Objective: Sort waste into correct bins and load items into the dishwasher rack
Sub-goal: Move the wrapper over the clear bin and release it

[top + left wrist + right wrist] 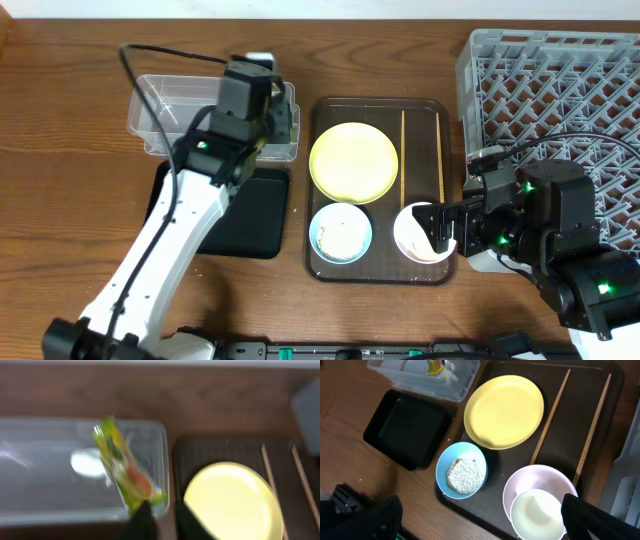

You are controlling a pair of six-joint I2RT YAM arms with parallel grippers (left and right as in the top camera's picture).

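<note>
The green-yellow-orange wrapper (122,467) lies in the clear tub (50,485) next to a crumpled white paper piece (87,462). My left gripper (162,510) hovers over the tub's right end, jaws almost together with nothing between them. The wrapper's lower end is by the left finger. The yellow plate (353,161), the blue bowl (462,469) of rice, the pinkish bowl (537,480) holding a white cup (538,514), and two chopsticks (551,415) sit on the brown tray (320,110). My right gripper (485,520) stands wide open above the tray's near edge, by the pink bowl.
The shallow black tray (250,215) sits in front of the tub, under my left arm. The grey dishwasher rack (550,80) stands at the far right, behind my right arm. A few rice grains are scattered on the wood near the black tray.
</note>
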